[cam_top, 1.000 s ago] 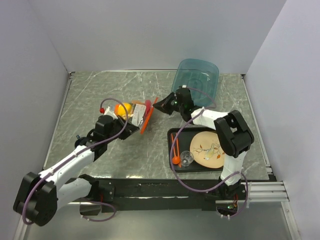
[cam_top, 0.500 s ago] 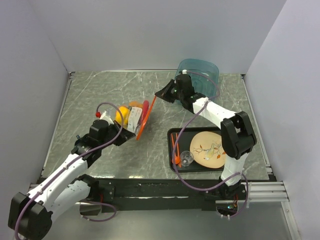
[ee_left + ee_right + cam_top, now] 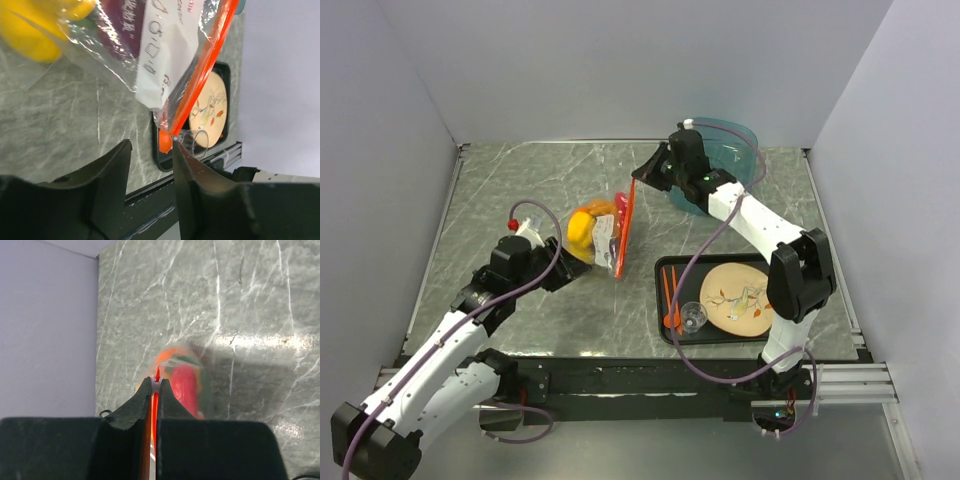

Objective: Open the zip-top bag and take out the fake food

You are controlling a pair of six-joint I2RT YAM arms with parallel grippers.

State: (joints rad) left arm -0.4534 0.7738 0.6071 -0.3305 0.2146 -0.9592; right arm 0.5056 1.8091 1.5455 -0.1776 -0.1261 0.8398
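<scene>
The zip-top bag hangs between my grippers, its orange-red zip strip running almost straight up the top view. My right gripper is shut on the strip's far end, at the white slider. The fake food is inside the bag: a yellow lemon and a red pepper show, with the other pieces blurred. My left gripper is at the bag's near lower side. In the left wrist view its jaws stand apart, and the bag's corner hangs clear beyond the right fingertip.
A translucent blue tub stands behind the right arm. A black tray at the front right holds a round plate, a thin orange spoon and a small clear cup. Grey walls close in three sides.
My right gripper has moved back and up with the strip's end, so the strip now stands nearly upright. My left arm has drawn back towards the near left.
</scene>
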